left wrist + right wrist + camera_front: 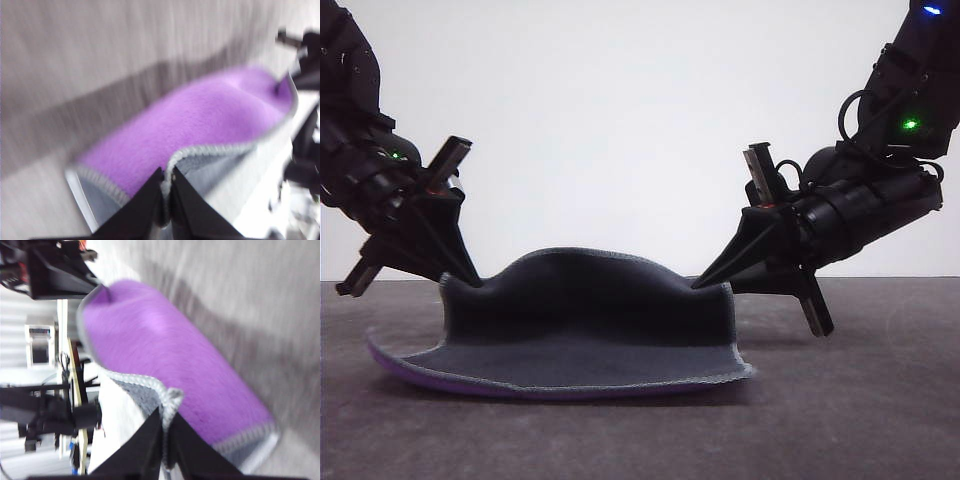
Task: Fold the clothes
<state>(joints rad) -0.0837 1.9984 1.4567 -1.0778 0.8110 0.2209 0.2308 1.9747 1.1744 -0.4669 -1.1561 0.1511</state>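
We see the table (880, 420) with the cloth (590, 325) on it, its front edge lying flat and its back edge lifted up between the two grippers. The left gripper (470, 278) is pinching one back corner and the right gripper (705, 284) is pinching the other, each with its fingers pressed together on the pale edge. We can read no writing, and both wrist views are blurry, showing the purple side and the grey trim.
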